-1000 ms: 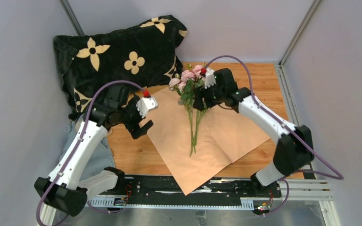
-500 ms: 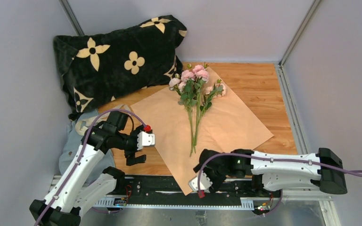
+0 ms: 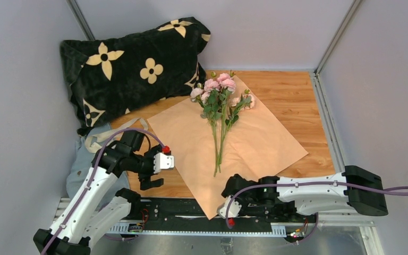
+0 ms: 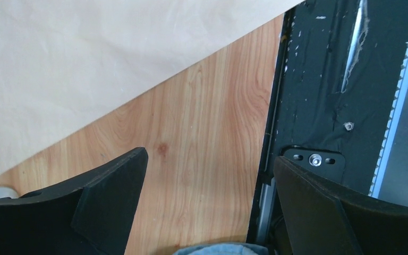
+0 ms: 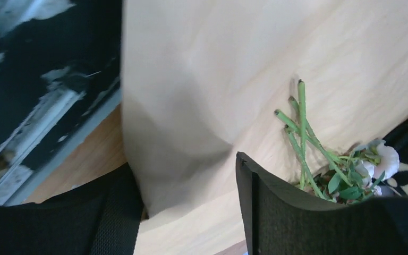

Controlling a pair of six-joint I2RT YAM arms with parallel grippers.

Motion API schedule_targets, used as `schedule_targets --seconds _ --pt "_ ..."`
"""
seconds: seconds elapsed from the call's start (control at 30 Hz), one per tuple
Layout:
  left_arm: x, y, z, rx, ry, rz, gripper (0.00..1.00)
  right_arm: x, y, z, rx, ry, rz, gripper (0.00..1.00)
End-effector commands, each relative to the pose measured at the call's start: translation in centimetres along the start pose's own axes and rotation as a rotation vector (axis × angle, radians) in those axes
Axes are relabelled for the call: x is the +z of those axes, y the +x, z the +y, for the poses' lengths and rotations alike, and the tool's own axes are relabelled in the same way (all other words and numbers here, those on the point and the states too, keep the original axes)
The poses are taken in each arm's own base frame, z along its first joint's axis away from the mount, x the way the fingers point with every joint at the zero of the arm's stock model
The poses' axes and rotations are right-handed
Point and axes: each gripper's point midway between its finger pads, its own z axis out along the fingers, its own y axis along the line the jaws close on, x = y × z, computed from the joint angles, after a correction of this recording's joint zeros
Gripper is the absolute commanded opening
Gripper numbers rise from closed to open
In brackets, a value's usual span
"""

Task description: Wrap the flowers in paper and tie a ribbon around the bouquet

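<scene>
1. The tan kraft paper lies flat on the wooden table, with its near corner reaching over the black base rail.
2. The flowers lie along the paper's middle, pink blooms toward the black pillow.
3. The left gripper hovers over bare wood just beside the paper's left edge, jaws spread and holding nothing.
4. The right gripper straddles the paper's near corner, jaws apart and not clamped.
</scene>
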Motion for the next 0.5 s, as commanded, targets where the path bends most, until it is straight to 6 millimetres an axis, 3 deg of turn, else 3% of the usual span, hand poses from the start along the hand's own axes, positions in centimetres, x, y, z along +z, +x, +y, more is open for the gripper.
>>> schedule_targets --seconds 0.0,0.07,0.2,0.33,0.47 --pt "-1.0 0.8 1.2 -0.074 -0.067 0.086 0.99 1.0 1.1 -0.9 -0.015 0.071 0.075 0.59" --pt "-1.4 0.9 1.2 -0.065 -0.078 0.101 0.99 1.1 0.7 -0.8 -0.011 0.077 0.052 0.44" --pt "-0.7 -0.3 0.3 0.039 -0.01 0.033 1.0 0.9 -0.3 -1.0 0.015 0.082 -0.008 0.03" --pt "1.6 -1.3 -1.2 0.242 0.119 -0.027 1.0 -0.3 -0.9 -0.7 0.146 0.061 -0.096 0.0" --pt "5.3 -3.0 -0.2 0.466 0.087 -0.061 1.0 -1.1 -1.5 -1.3 0.306 0.086 -0.248 0.0"
